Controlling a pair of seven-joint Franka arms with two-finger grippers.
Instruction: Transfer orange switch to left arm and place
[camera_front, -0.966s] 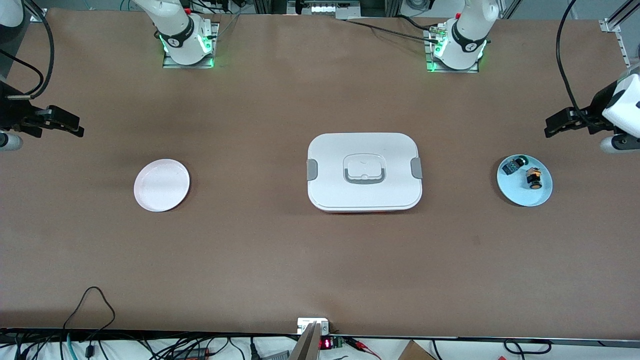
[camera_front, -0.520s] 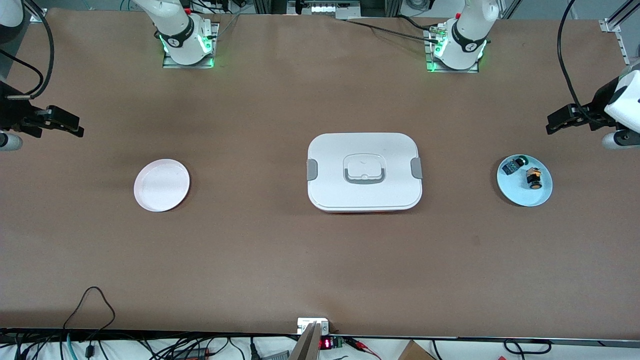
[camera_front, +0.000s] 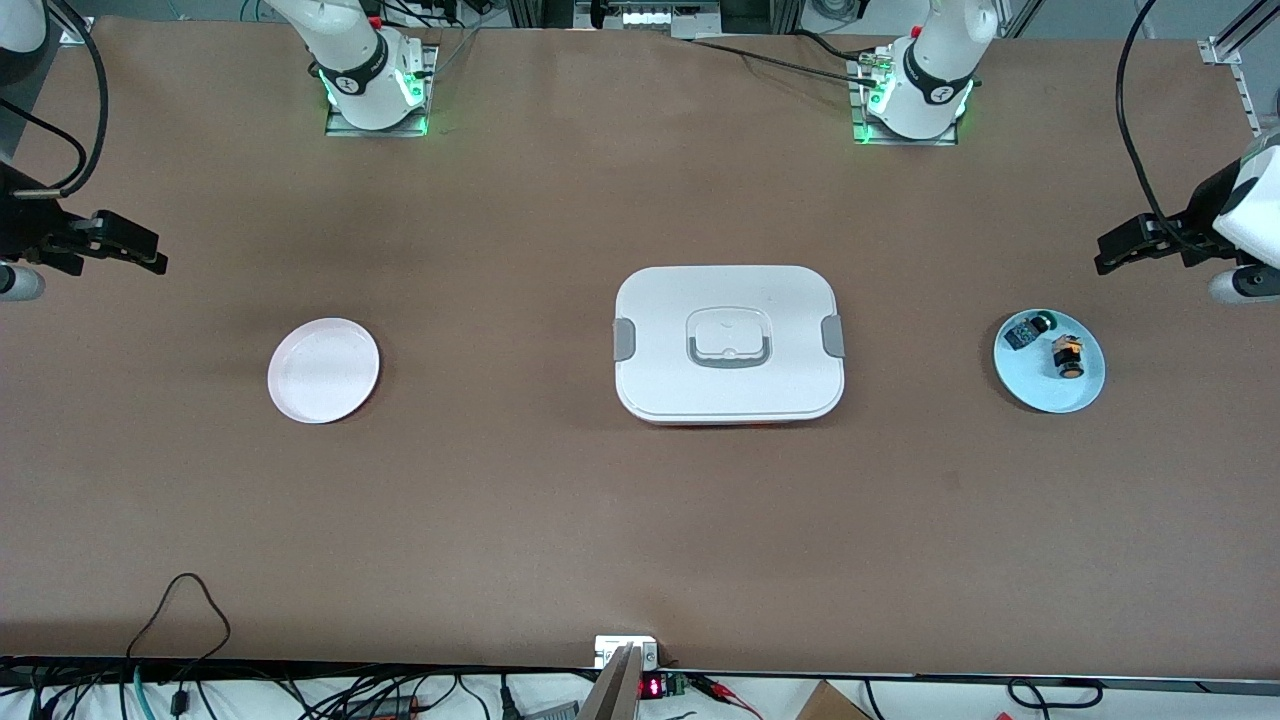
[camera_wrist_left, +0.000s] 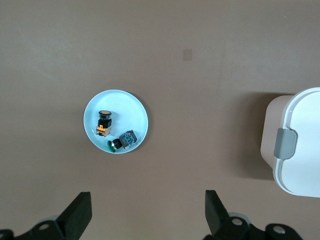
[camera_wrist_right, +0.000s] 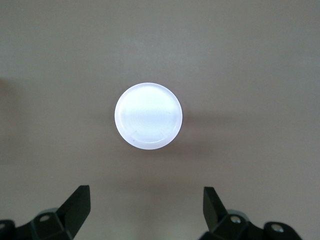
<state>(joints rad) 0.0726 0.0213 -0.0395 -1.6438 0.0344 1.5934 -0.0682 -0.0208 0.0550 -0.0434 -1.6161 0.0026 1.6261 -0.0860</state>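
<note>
Check the containers first. The pale blue plate (camera_front: 1050, 385) sits on the surface (camera_front: 560, 520) toward the left arm's end and holds two parts: the orange switch (camera_front: 1067, 356) and a black-and-blue component with a green knob (camera_front: 1026, 331). The two parts lie just beside each other, apart from one another, with the switch nearer the front camera. The white plate (camera_front: 322, 370) sits toward the right arm's end with nothing on it. The box (camera_front: 728, 343) stands between the two plates, lid on, grey clips at both ends, well apart from each plate.

Locate the left tool (camera_front: 1110, 255). You will see it raised over the surface at the left arm's end, beside the blue plate and not above it. Its fingers (camera_wrist_left: 79, 216) are spread wide with nothing between them. In the left wrist view the orange switch (camera_wrist_left: 103, 122) lies ahead of the tool, closer to one finger's line than to the midline, and one end of the box (camera_wrist_left: 300, 145) shows at the edge.

Locate the right tool (camera_front: 150, 262). It waits raised at the right arm's end, fingers (camera_wrist_right: 77, 206) spread and holding nothing, with the white plate (camera_wrist_right: 148, 115) ahead of it, centred between the fingers.
</note>
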